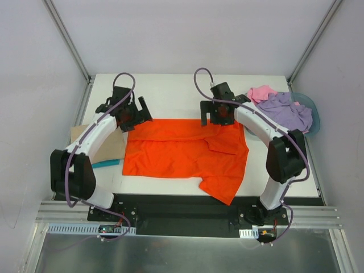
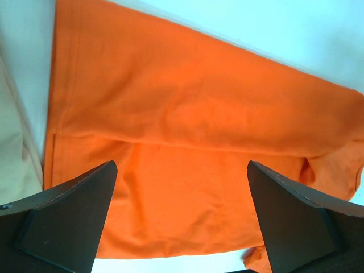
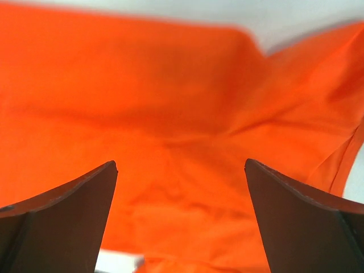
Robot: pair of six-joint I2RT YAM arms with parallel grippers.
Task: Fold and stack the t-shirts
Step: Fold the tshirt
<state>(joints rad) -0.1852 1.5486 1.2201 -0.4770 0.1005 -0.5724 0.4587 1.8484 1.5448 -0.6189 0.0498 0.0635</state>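
Observation:
The large bright orange t-shirt lies partly folded on the white table, one corner hanging over the near edge. It fills the left wrist view and the right wrist view. My left gripper is open and empty above the shirt's far left corner. My right gripper is open and empty above the shirt's far right edge. The lilac-purple t-shirt and the pink t-shirt lie crumpled in the basin at the far right.
The blue-grey plastic basin sits at the table's far right edge. A folded beige t-shirt and a teal object lie left of the orange shirt. Metal frame posts stand at the far corners.

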